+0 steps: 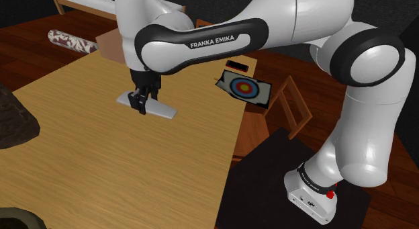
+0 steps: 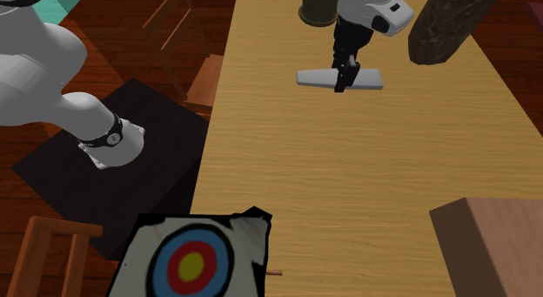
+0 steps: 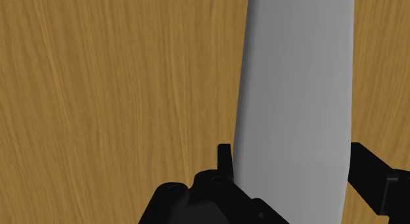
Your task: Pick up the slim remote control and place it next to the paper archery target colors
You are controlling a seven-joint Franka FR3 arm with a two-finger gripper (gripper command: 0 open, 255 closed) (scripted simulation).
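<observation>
A slim, plain grey remote control (image 1: 149,106) lies flat at the wooden table's (image 1: 101,160) far middle, and whether it is off the surface I cannot tell. My black gripper (image 1: 141,103) comes straight down on its middle and is shut on it. In the wrist view the remote (image 3: 296,91) runs lengthwise between the two fingers (image 3: 225,160), which press its long sides. The second exterior view has the gripper (image 2: 346,77) clasping the remote (image 2: 315,77) across its width. The archery target sheet (image 1: 245,87) with blue, red and yellow rings (image 2: 193,265) lies at the table's edge, well away from the gripper.
A brown box (image 1: 111,43) stands behind the gripper, also at the second exterior view's lower right (image 2: 496,243). A dark rock-like lump (image 2: 448,25) and a dark cylinder (image 2: 318,8) sit near the remote. A small black item (image 1: 236,64) lies by the target. Wooden chairs (image 1: 292,103) flank the table.
</observation>
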